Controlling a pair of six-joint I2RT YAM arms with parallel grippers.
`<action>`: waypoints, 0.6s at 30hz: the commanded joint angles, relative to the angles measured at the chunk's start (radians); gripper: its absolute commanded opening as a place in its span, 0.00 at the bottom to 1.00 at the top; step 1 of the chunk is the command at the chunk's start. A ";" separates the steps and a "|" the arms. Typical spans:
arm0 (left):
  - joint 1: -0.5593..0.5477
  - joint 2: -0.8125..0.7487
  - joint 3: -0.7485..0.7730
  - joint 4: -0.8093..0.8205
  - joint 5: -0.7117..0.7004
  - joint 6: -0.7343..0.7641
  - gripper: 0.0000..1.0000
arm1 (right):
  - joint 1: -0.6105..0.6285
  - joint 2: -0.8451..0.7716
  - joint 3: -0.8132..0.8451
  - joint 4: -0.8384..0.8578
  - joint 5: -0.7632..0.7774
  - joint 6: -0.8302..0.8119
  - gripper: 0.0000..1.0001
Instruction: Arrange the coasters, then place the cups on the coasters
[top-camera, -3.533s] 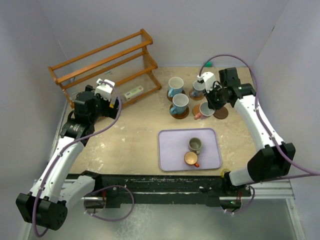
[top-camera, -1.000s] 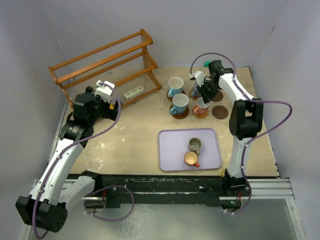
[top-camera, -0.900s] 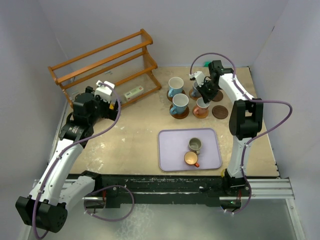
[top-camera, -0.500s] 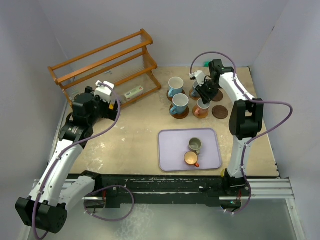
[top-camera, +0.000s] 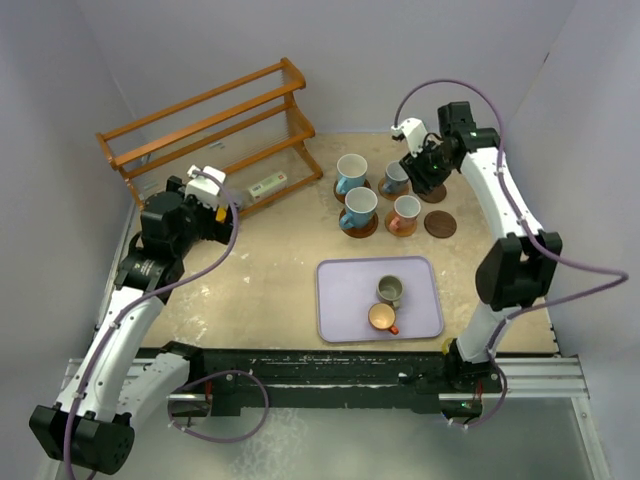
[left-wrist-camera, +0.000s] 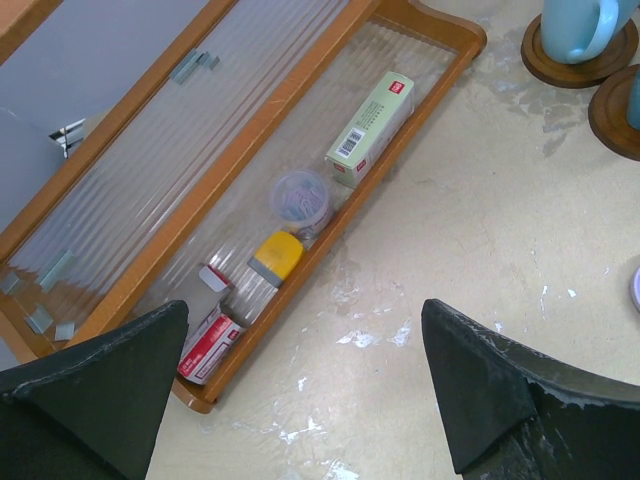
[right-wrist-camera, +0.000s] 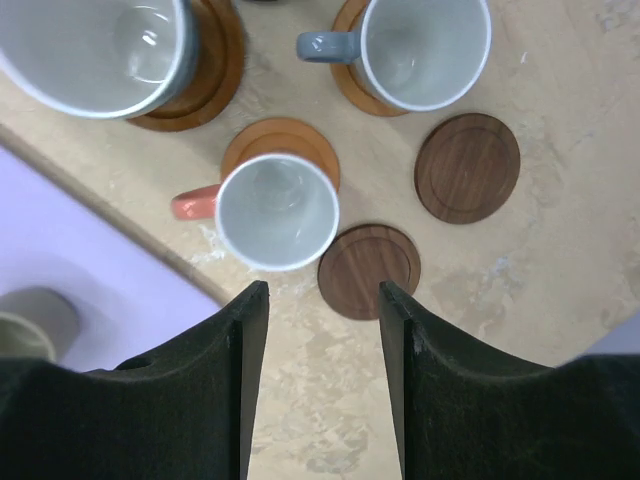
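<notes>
The right gripper (right-wrist-camera: 322, 296) hangs with its jaws parted and nothing between them, its grip let go. A bare dark coaster (right-wrist-camera: 368, 270) lies almost under its tips. A second dark coaster (right-wrist-camera: 467, 167), also bare, sits a little further ahead and apart from the first. Just beside the nearer one stands the orange-handled cup (right-wrist-camera: 275, 212), on a light coaster (right-wrist-camera: 282, 145). Beyond it, the blue-handled cup (right-wrist-camera: 425, 50) and a larger cup (right-wrist-camera: 95, 45) sit on coasters of their own, and the overhead view shows a farther cup (top-camera: 350, 172) seated likewise. By my count four cups are placed and two are left: the grey-olive cup (top-camera: 390, 290) and the orange cup (top-camera: 381, 318). Both wait on the lavender tray (top-camera: 340, 310), back toward the arm's base. The bare coasters lie on the open side, toward the table (top-camera: 270, 280) edge, but the orange-handled cup crowds the nearer one. The left gripper (left-wrist-camera: 302, 308) gapes empty, well apart over the wooden rack (top-camera: 210, 125).
</notes>
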 joint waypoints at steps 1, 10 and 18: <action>0.007 -0.026 0.009 0.033 0.015 0.020 0.96 | 0.001 -0.146 -0.087 -0.035 -0.046 0.018 0.51; 0.007 -0.047 0.013 0.018 0.016 0.028 0.96 | 0.009 -0.468 -0.365 -0.023 -0.105 0.002 0.51; 0.007 -0.041 -0.001 0.020 0.008 0.035 0.96 | 0.103 -0.696 -0.578 -0.036 -0.134 0.002 0.50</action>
